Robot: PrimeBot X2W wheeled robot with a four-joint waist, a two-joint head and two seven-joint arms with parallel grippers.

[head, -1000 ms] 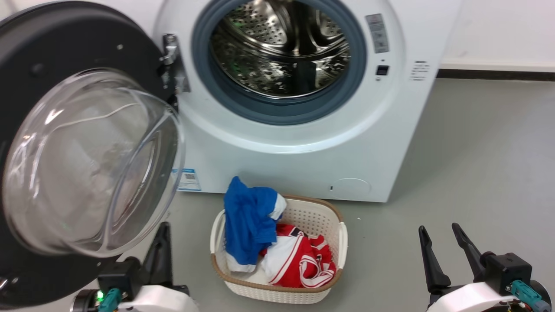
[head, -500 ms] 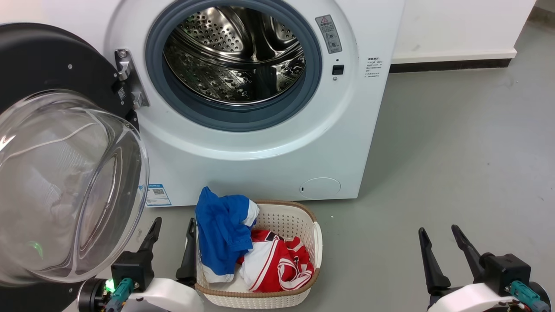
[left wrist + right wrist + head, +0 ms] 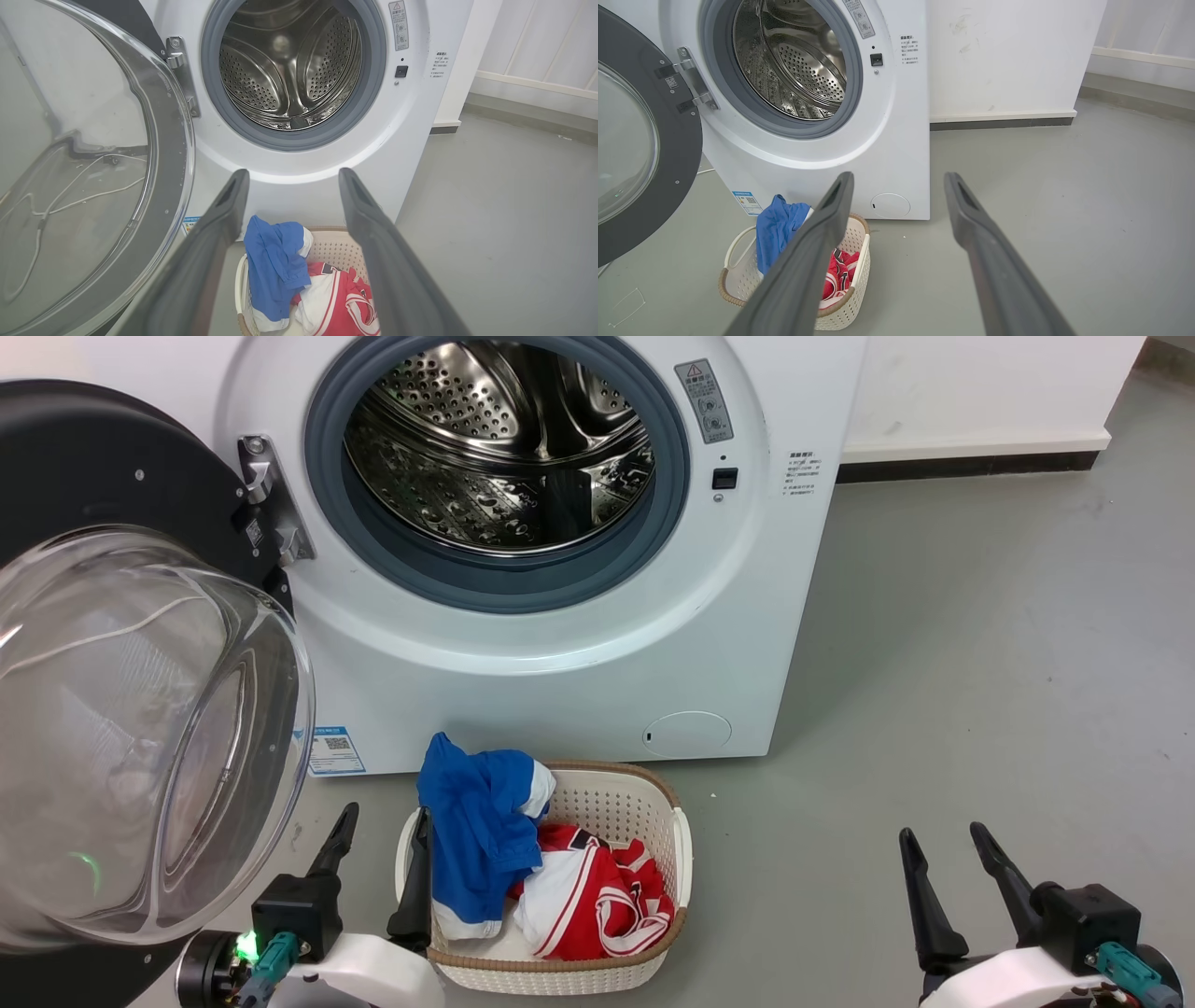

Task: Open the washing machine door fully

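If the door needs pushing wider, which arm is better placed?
Left. The left end effector, open, sits just beside the swung-out washing machine door; the right end effector, also open, is across the floor, beyond the laundry basket.

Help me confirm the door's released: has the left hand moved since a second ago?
Yes: the left hand moved right, from clear of the basket to overlapping its left rim.
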